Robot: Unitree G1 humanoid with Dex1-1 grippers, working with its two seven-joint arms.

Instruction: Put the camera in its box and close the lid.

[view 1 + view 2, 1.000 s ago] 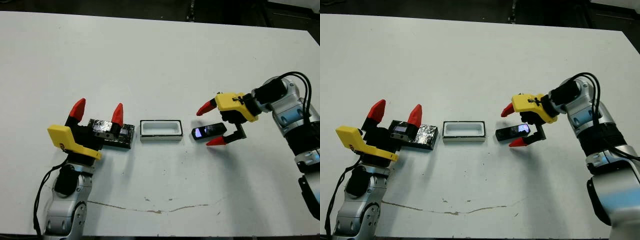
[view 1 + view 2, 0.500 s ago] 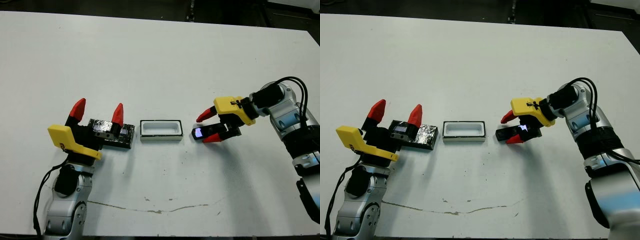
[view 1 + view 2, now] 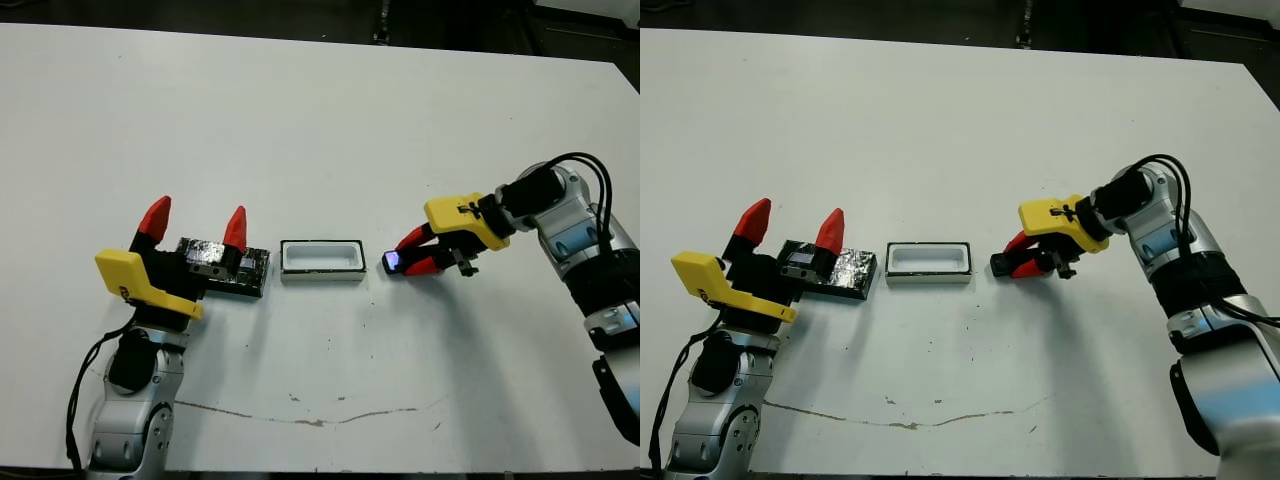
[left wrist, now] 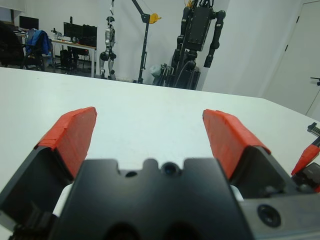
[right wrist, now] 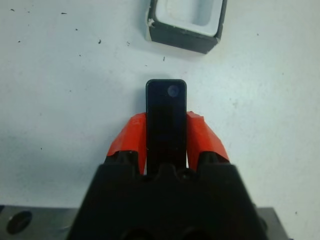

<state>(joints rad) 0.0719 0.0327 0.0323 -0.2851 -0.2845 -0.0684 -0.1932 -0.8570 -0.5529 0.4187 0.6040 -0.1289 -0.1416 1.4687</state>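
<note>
The right gripper [image 5: 166,132] is clamping the camera [image 5: 166,117] on the table beside the empty box [image 3: 321,259], risking slippage from its end-only grip, while the left gripper's [image 3: 195,222] fingers are standing apart.

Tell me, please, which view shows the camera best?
The right wrist view: the camera fills the centre, clamped between the right fingers. Both eye views show only its end poking out towards the box. The left wrist view shows only its end at the right edge.
</note>
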